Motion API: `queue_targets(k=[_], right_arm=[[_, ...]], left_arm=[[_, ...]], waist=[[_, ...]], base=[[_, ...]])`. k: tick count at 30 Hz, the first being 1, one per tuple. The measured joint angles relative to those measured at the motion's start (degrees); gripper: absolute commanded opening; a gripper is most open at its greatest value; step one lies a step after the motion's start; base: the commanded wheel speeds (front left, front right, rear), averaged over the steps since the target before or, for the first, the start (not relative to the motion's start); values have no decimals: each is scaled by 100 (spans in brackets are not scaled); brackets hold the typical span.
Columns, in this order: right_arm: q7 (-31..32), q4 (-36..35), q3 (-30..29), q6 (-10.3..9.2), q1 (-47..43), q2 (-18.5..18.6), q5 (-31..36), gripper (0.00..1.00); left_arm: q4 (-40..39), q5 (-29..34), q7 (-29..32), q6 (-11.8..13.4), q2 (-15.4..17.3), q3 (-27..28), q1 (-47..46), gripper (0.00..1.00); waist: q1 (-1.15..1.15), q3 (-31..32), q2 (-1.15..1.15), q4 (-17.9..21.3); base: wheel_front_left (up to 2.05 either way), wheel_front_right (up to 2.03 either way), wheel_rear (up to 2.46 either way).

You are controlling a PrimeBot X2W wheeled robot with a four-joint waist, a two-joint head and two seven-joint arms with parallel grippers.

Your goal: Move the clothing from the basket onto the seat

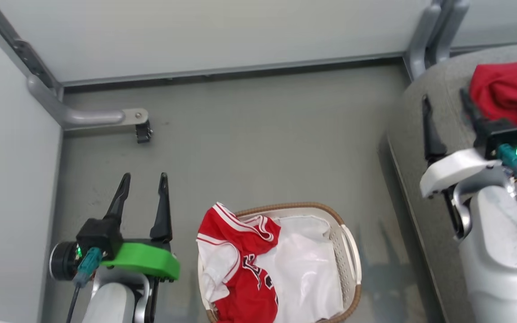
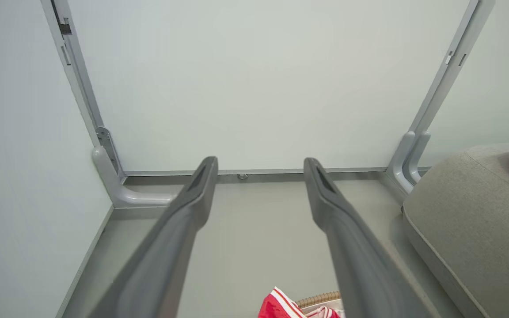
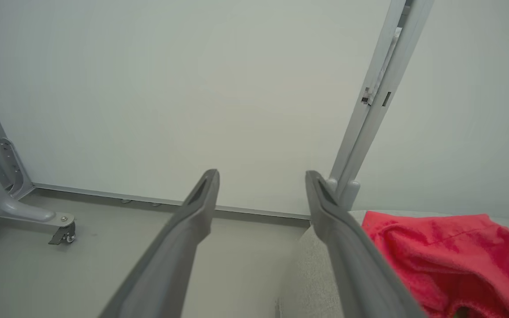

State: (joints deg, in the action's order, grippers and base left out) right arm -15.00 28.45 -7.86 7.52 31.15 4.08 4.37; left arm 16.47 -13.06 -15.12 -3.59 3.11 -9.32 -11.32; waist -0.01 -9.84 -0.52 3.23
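Soft red jersey with white stripes (image 1: 240, 260) hangs over white plastic basket (image 1: 312, 207) at ten o'clock. Light, floppy: pinch bunched fold. Left pincer (image 1: 145, 176), right pincer (image 1: 445, 95) wide, empty.

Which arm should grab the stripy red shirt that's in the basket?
Left. The open left gripper hangs right beside the basket, next to the jersey. The open right gripper is farther off, over the seat by the plain red garment.
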Motion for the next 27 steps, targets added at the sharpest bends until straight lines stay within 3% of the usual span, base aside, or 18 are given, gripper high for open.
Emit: queue_targets(k=[9,14,27], right_arm=[[0,-241,682,0,-1001,-148,-690,100],[0,-501,773,0,-1580,-134,-1157,100],[0,-888,1049,0,-2238,-132,-1187,100]], left_arm=[[-46,-23,-1,-45,-18,439,691,100],[-162,-144,-1,-31,-20,563,1035,100],[-410,-277,-1,127,-24,541,1422,100]], waist=[[0,482,0,-334],[0,657,0,-414],[0,814,0,-304]], base=[[0,0,0],[0,0,0],[0,0,0]])
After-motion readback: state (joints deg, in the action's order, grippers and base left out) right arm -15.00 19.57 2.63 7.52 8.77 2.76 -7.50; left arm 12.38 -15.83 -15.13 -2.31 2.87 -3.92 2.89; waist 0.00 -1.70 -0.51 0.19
